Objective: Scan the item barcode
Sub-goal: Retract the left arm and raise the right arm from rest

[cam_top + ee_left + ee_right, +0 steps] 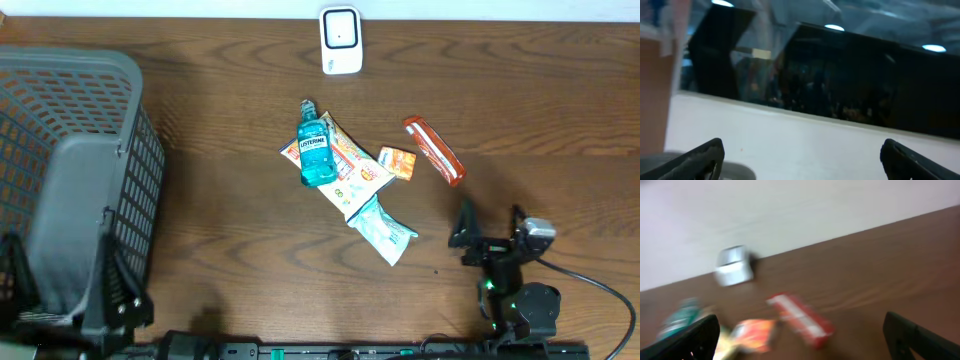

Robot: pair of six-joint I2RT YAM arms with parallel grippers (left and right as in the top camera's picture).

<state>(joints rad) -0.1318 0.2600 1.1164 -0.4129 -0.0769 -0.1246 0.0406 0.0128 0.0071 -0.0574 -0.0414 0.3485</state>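
Several items lie mid-table: a blue mouthwash bottle [313,152] on an orange-and-white packet [352,168], a small orange box [397,162], a red pack [434,150] and a white-green pouch [385,230]. No barcode shows on any of them. A white scanner [340,40] stands at the far edge. My right gripper [490,228] is open, near the front edge, below the red pack. Its blurred wrist view shows the gripper [800,340] empty, facing the red pack [800,319], the orange box [752,334] and the scanner [733,265]. My left gripper [802,160] is open and empty, facing a wall.
A large grey mesh basket [70,90] fills the left side of the table; the left arm [105,290] stands at its front corner. A cable [590,280] runs off to the right from the right arm's wrist.
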